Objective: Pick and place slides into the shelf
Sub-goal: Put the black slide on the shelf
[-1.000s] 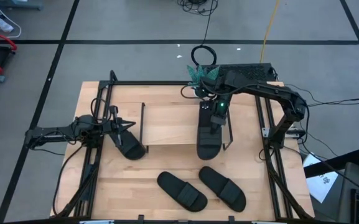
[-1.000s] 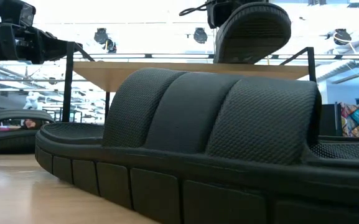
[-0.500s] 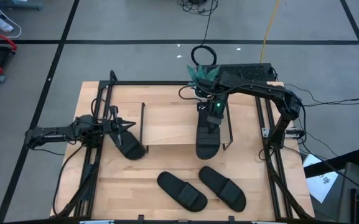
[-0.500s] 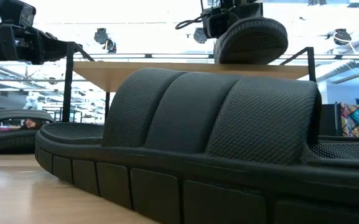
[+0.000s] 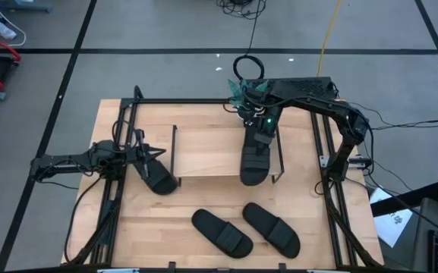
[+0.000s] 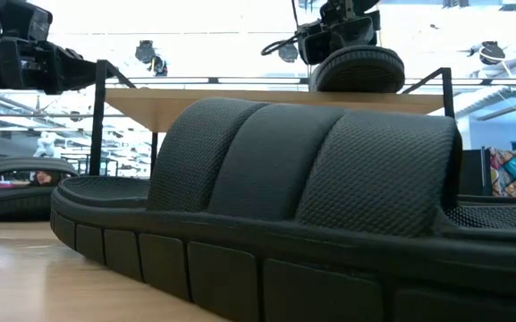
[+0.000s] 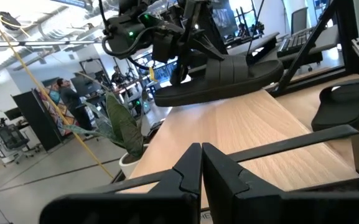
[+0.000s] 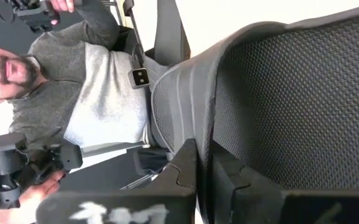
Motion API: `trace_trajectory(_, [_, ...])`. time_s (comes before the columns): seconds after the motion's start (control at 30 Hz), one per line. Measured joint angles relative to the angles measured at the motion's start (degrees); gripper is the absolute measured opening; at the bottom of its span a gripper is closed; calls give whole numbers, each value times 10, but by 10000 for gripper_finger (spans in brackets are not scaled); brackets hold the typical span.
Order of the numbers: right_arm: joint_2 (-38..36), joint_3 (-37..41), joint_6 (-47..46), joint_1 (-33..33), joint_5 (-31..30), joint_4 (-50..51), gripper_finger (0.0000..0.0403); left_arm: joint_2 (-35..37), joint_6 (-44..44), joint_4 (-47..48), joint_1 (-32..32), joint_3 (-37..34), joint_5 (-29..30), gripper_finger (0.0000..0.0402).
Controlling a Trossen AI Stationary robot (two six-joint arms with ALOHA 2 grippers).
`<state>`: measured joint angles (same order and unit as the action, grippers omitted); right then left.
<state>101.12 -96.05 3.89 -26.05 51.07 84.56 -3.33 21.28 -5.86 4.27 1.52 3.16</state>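
Note:
The shelf (image 5: pixel 203 152) stands mid-table, a light board in thin black side frames. My right gripper (image 5: pixel 261 136) is shut on one black slide (image 5: pixel 254 161) lying on the board's right part; in the low view this slide (image 6: pixel 358 70) sits level on the board. My left gripper (image 5: pixel 149 152) is shut and hovers left of the shelf, touching nothing. A second slide (image 5: pixel 160 180) lies sole-down on the table by the shelf's left frame. Two more slides (image 5: pixel 221 233) (image 5: pixel 272 229) lie flat on the near table; one of them (image 6: pixel 266 206) fills the low view. My right gripper pinches the edge of the slide's ribbed strap (image 8: pixel 207 124) between its two fingers (image 8: pixel 185 168). It comes from above, slanting in from the far side. The slide rests level on the shelf board, lengthwise near to far, its near end (image 5: pixel 253 180) jutting past the board's near edge.
Black metal rails (image 5: pixel 325 163) run along the table's left and right sides and far edge. A potted plant (image 5: pixel 245 89) stands at the far edge behind the right gripper. A person in a grey shirt (image 8: pixel 92 93) shows beyond the table. Bare wood lies near the two loose slides.
My right gripper has moved toward the table's far edge and down a little, still shut on the slide. The slide's raised near end has tipped down, so it now lies level on the shelf board and sits farther back.

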Motion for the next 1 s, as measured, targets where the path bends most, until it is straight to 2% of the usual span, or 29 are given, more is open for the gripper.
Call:
trace_trajectory(0.8, [0,14,28,-3,-43,-5,4,0,-1,1,0,0,0,19])
trace_trajectory(1.0, [-1,27,28,-2,-43,-5,24,0,-1,1,0,0,0,19])
